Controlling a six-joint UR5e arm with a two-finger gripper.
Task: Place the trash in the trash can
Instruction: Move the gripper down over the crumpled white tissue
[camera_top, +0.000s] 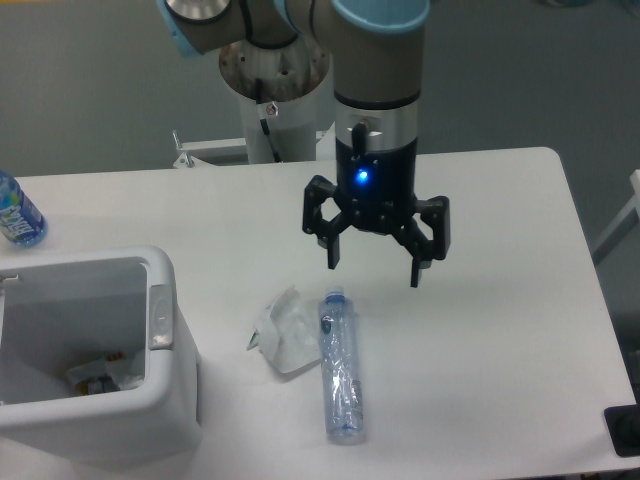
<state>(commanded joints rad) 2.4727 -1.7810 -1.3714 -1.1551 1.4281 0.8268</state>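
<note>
Overhead, the claw (375, 266) hangs above the white table (520, 330), fingers spread wide, nothing between them. One fingertip points down on the left, the other on the right. Blue light glows on the black gripper body, under the grey and silver wrist.

Crumpled wrapper (284, 331) lies on the table below and left of the claw, whitish and see-through, with a green bit at its left edge. Crushed bottle (341, 366) lies just right of it, touching or nearly touching the wrapper, long axis running toward the front edge of the table, cap end pointing away toward the claw. Bluish label shows along its lower half. Neither item touches the claw.

Trash can (165, 330) sits at the front left of the table, boxy, white, thick rounded rim, grey oval patch on the right rim. Some scraps lie at its bottom, too small to identify. Wrapper is near the can's right side but apart from it.

Second bottle (17, 212) with a bright blue label sits at the far left edge, partly cut off by the frame.
</note>
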